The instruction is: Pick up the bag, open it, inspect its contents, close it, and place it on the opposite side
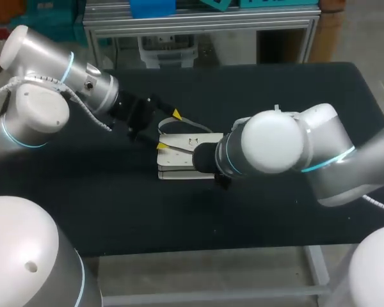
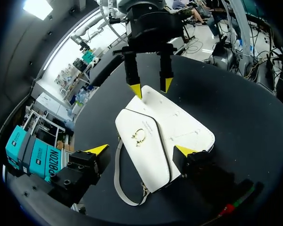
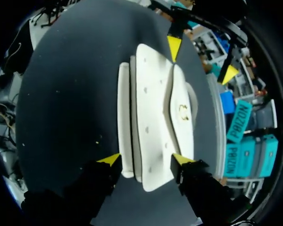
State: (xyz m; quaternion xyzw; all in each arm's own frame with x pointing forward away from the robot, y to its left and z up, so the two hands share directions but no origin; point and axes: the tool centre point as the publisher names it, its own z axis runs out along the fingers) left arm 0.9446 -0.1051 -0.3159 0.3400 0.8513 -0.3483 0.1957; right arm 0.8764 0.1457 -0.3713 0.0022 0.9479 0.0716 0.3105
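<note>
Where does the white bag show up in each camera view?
Head view: white bag flat mid-table, between left gripper and right arm.
Left wrist view: just ahead of the left gripper's open fingers, the right gripper at its far end.
Right wrist view: ahead of the right gripper, partly between its open fingers.
Shared landmark: the gold clasp on its flap.

Right gripper [image 2: 151,87]: in the head view, partly hidden behind the right arm [image 1: 278,144], which lies over the bag [image 1: 178,158].
Bag's end: in the head view, the end under the right arm is covered.
Bag's near edge: in the left wrist view, partly hidden under one finger [image 2: 194,162] of the left gripper [image 2: 141,150].
Strap [image 2: 119,183]: in the right wrist view, mostly behind the bag's flap [image 3: 179,94].
Contact: whether the right gripper's tips touch the bag's far edge cannot be told.
Right arm and left arm [image 1: 45,102]: cut off at the head view's edges.
</note>
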